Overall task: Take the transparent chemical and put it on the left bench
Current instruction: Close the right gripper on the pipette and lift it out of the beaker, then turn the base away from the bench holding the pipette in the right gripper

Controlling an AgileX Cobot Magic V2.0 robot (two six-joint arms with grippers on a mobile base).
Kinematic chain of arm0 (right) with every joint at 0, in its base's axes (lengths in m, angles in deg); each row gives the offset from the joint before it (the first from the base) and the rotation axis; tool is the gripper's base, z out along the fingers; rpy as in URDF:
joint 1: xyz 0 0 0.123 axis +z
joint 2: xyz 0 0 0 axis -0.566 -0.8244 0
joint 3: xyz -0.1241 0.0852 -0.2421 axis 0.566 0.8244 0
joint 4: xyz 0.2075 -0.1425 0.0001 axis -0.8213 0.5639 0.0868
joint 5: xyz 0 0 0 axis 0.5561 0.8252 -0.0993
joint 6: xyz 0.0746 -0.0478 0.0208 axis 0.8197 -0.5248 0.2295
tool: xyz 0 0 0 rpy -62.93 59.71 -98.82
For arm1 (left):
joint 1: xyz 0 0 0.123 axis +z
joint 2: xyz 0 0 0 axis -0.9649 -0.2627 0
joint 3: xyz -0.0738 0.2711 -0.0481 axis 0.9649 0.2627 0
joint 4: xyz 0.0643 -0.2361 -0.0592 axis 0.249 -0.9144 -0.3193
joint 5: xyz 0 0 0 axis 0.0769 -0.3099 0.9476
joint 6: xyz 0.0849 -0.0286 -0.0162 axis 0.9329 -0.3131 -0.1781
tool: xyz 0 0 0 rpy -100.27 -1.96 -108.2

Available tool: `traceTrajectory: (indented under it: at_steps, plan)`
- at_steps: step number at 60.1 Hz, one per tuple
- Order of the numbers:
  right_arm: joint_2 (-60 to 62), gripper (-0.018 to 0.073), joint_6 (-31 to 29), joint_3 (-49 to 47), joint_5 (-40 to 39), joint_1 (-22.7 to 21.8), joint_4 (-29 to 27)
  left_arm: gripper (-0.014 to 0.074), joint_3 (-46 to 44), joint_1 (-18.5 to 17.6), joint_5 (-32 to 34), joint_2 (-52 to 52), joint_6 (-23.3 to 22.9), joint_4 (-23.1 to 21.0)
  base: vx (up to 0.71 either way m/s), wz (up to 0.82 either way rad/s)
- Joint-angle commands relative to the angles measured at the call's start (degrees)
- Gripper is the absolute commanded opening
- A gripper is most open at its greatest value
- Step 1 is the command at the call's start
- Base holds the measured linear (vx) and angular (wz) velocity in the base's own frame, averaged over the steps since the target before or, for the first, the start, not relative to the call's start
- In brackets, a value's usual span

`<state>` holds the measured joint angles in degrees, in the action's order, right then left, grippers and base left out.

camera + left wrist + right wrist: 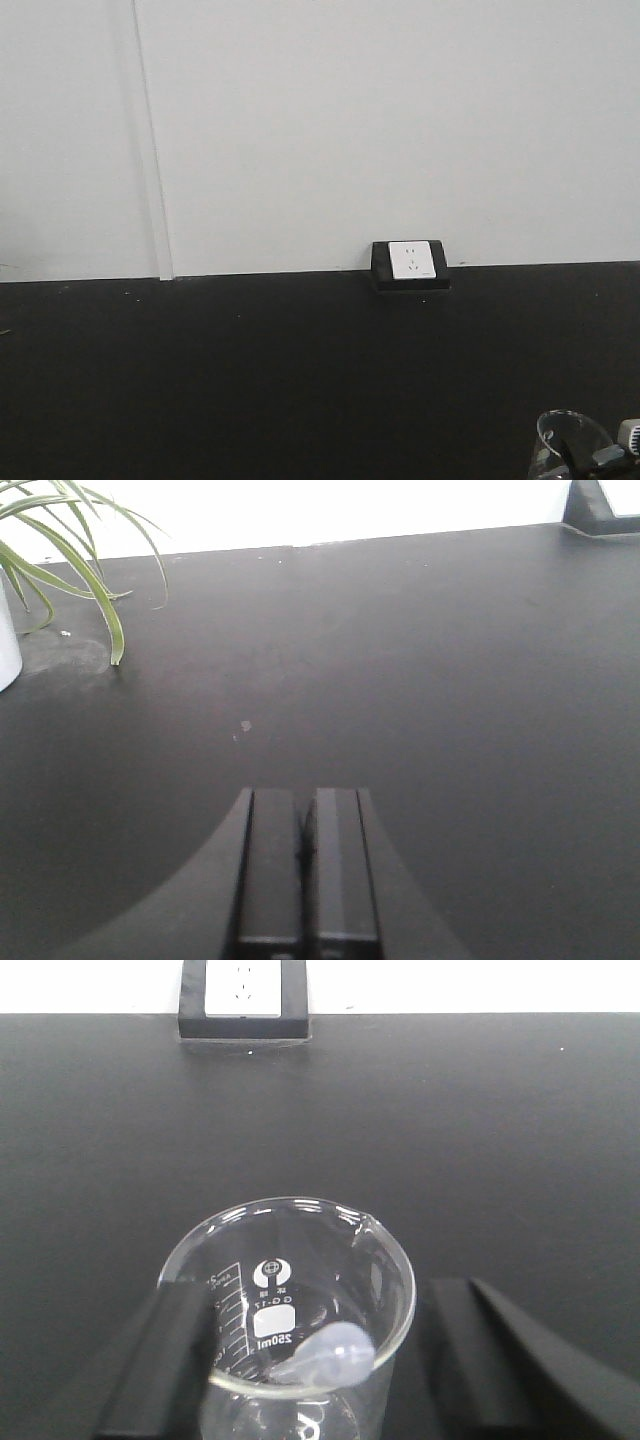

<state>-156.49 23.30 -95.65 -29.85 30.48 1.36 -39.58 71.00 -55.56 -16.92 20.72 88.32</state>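
The transparent chemical is a clear 250 ml glass beaker (300, 1310) with a pouring lip and a pale pipette bulb (330, 1352) lying inside it. It stands between the jaws of my right gripper (315, 1360). The left finger (150, 1360) lies against the glass, and a narrow dark gap shows between the rim and the right finger (480, 1360). The beaker's rim (565, 432) also shows at the bottom right of the front view. My left gripper (303, 870) is shut and empty, low over bare black benchtop. The left bench with white bins is out of view.
The black benchtop (250, 380) ends at a white wall. A white wall socket in a black housing (411, 263) sits at its back edge, also in the right wrist view (243, 995). A potted plant (60, 560) in a white pot stands far left of the left gripper.
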Motion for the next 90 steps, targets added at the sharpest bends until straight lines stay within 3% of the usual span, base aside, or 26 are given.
traceTrajectory:
  at_steps: [1, 20, 26, 40, 47, 58, 67, 78, 83, 90]
  plan:
    - [1.45, 0.0355, -0.39, -1.39, -5.31, -0.31, -0.24, -0.0003, 0.93, -0.10, 4.49, 1.10, -0.45, -0.04, 0.00, 0.00]
    - [1.45, 0.0064, -0.64, -1.39, -6.86, -0.31, 0.80, -0.0003, 0.93, -0.10, 4.49, 1.10, -0.45, -0.04, 0.00, 0.00]
    - [1.45, -0.0013, -3.21, -1.39, -8.39, -0.31, 0.80, -0.0003, 0.93, -0.10, 4.49, 1.10, -0.45, -0.04, 0.00, 0.00]
    - [8.94, -0.0008, -4.06, -1.39, -6.89, -0.10, 2.79, -0.0003, 0.93, -0.10, 4.49, 1.10, -0.45, -0.04, 0.00, 0.00]
    - [18.35, -0.0008, -1.68, -1.39, 0.00, -0.10, 5.61, -0.0003, 0.93, -0.10, 4.49, 1.10, -0.45, -0.04, 0.00, 0.00]
    - [37.60, -0.0008, 13.05, -1.39, 23.42, -0.10, 18.22, -0.0003, 0.93, -0.10, 4.49, 1.10, -0.45, -0.04, 0.00, 0.00]
    - [53.09, -0.0006, 29.35, -1.13, 36.60, -0.10, 32.31, -0.0003, 0.93, -0.10, 4.49, 1.10, -0.45, -0.04, 0.00, 0.00]
    - [66.58, -0.0001, 44.13, 4.48, 40.55, -0.10, 43.40, -0.0003, 0.93, -0.10, 4.49, 1.10, -0.45, -0.04, 0.00, 0.00]
    - [71.19, -0.0001, 46.72, 7.08, 40.55, -0.10, 47.54, -0.0003, 0.93, -0.10, 4.49, 1.10, -0.45, -0.04, 0.00, 0.00]
    - [75.15, -0.0001, 48.19, 9.19, 40.55, -0.10, 49.00, -0.0003, 0.93, -0.10, 4.49, 1.10, -0.45, -0.04, 0.00, 0.00]
